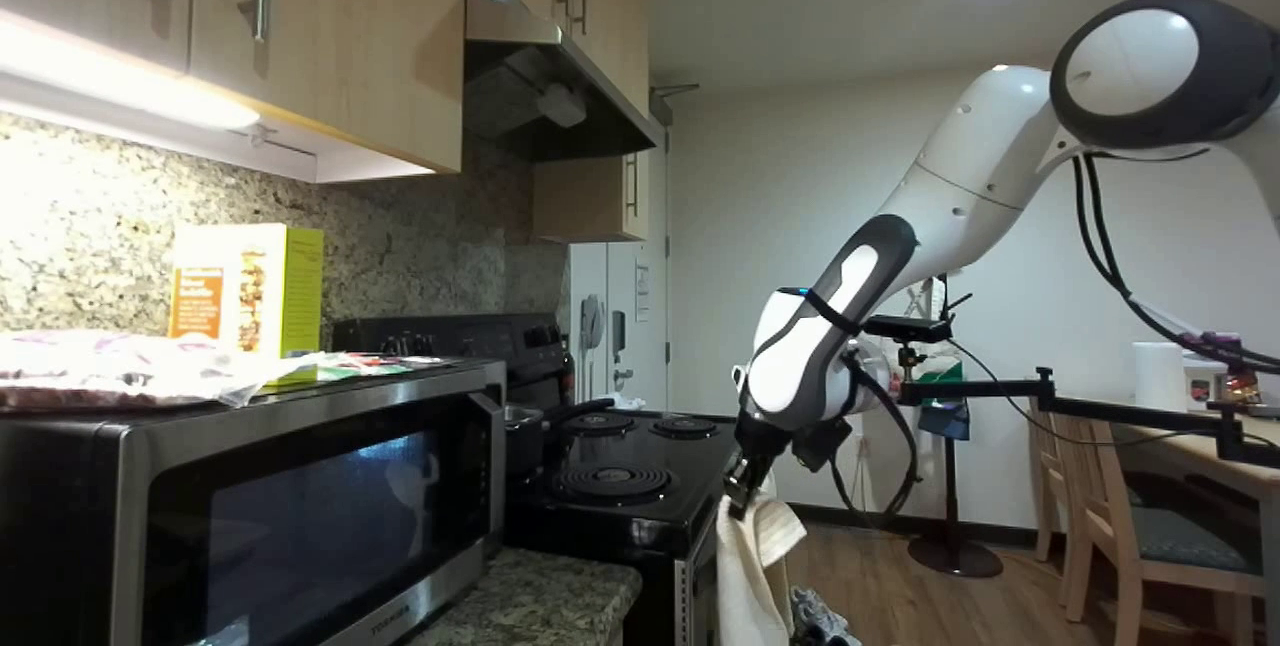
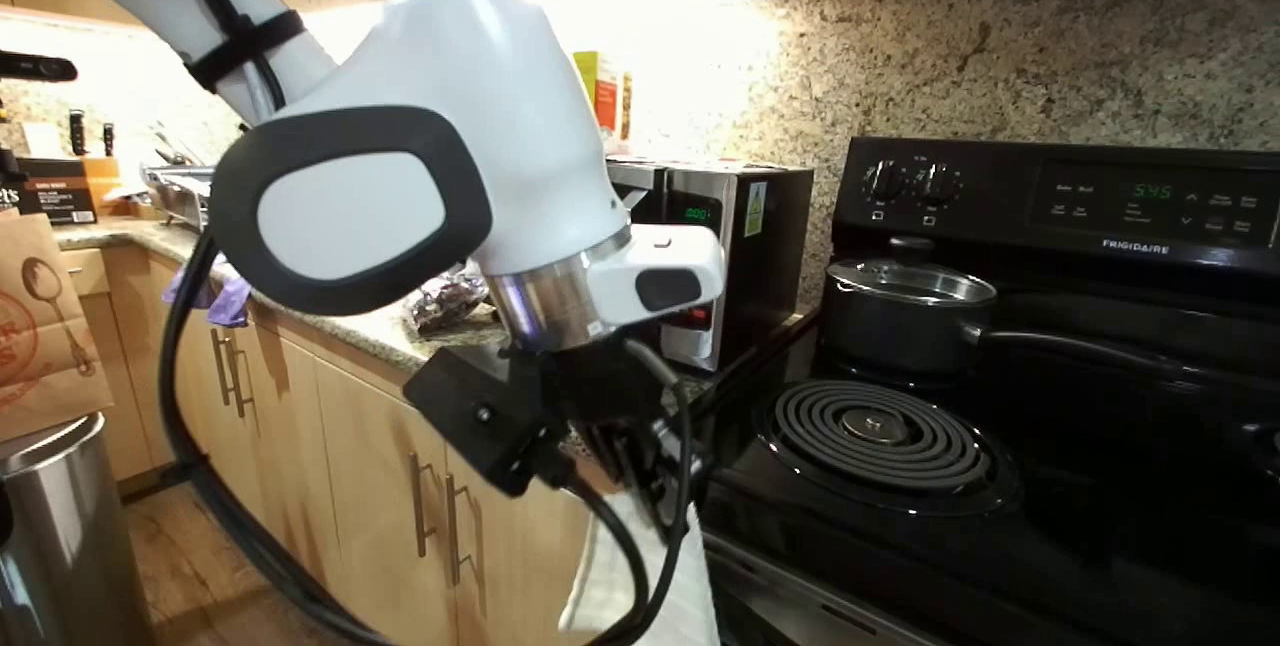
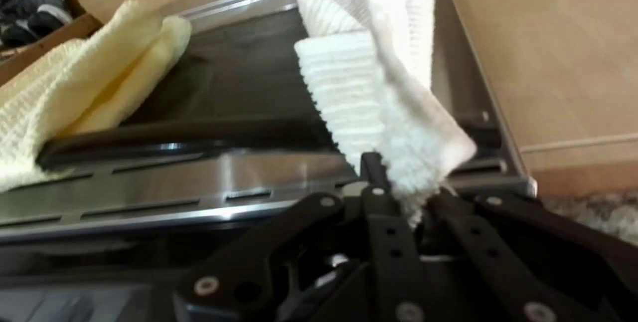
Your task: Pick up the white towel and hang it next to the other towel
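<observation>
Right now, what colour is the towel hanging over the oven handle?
Pale yellow, deeper inside its fold; that towel shows best in the wrist view.

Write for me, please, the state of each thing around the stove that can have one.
white towel: pinched, hanging in loose folds
gripper: shut on the white towel
yellow towel: draped over the oven handle
oven door: shut
pot: upright, lid on
coil in front of the pot: dark, not glowing
stove display: lit
microwave display: lit

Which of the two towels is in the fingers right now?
The white towel, pinched between the fingers. The pale yellow towel, at the wrist view's left, is outside the grip, draped over the oven handle.
</observation>
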